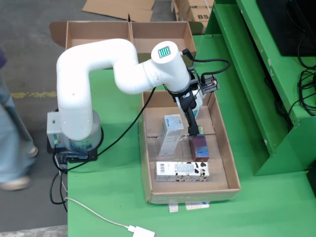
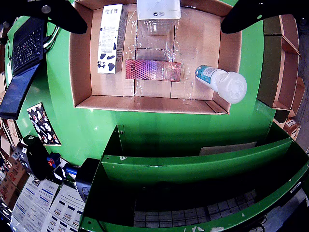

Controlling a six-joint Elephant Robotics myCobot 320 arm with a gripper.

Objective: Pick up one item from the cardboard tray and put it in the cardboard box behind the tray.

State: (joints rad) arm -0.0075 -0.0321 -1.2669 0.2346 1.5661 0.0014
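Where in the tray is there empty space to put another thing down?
In the fixed view, the cardboard tray has bare floor along its right side, right of the dark red box, and at the far left corner behind the pale box. The middle is crowded: those boxes, the cow-print carton and the claw sit close together.

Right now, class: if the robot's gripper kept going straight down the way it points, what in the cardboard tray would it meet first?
Probably the dark red shiny rectangular box: the gripper points down just above its upper end. Depth is unclear, so it may instead land on the tray floor beside the box.
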